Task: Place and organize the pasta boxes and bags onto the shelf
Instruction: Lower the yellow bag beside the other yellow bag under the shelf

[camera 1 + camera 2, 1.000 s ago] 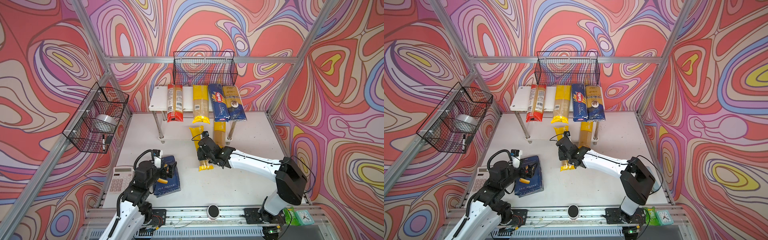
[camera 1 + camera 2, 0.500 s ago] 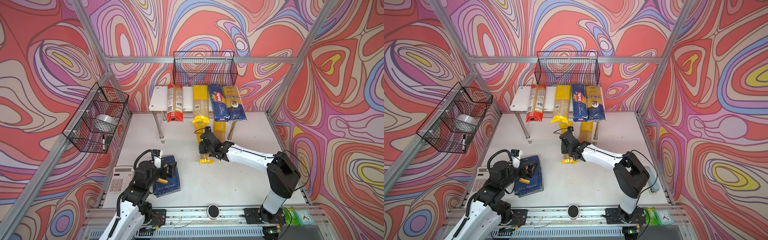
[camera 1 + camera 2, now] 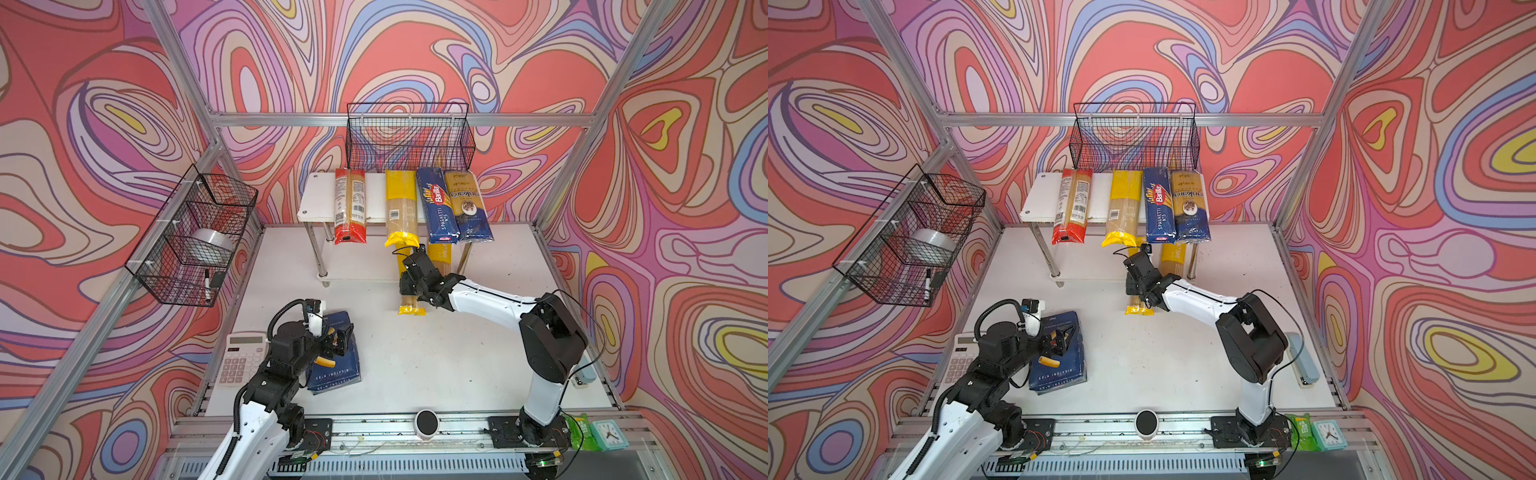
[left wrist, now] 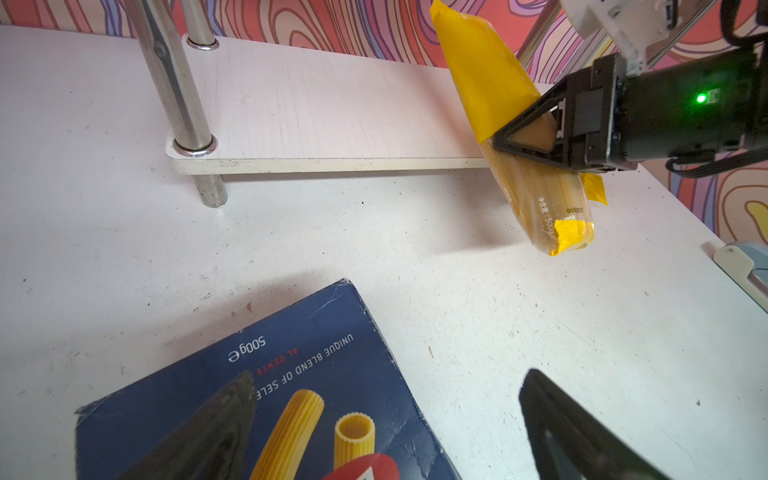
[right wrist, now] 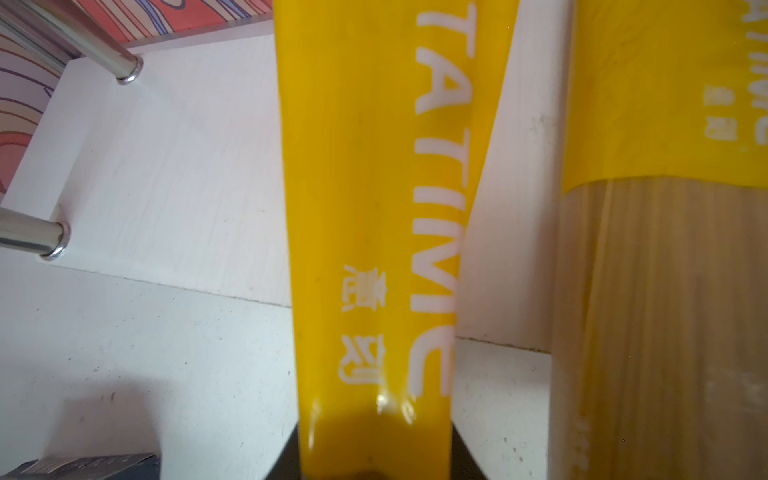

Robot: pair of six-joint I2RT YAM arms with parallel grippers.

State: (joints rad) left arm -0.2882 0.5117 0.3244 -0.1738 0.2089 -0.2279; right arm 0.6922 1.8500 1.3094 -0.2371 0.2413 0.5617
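My right gripper [image 4: 528,139] is clamped on a yellow bag [image 4: 490,75], about halfway along it. The bag is tilted. Its far end is up over the lower board [image 4: 311,112] of the shelf [image 4: 183,95], and its near end sticks out low over the table [image 4: 374,232]. I cannot tell if that end touches the table. In the right wrist view a second yellow bag [image 5: 665,249] lies on the lower board just beside the held one.

My left gripper [image 3: 338,334] hangs over the rigatoni box [image 3: 336,368], which lies flat on the table near the left arm. Its jaws stand wide apart and hold nothing. One of its fingers [image 4: 216,424] is above the box, and the other is past the box's edge. The gripper does not touch the box.

On the top board [image 3: 318,199] four packs lie side by side: a red bag [image 3: 350,205], a third yellow bag [image 3: 401,208], the spaghetti box [image 3: 436,205] and a gold-and-navy bag [image 3: 467,205]. Their near ends stick out past the front edge. A white calculator [image 3: 241,359] sits beside the left arm.
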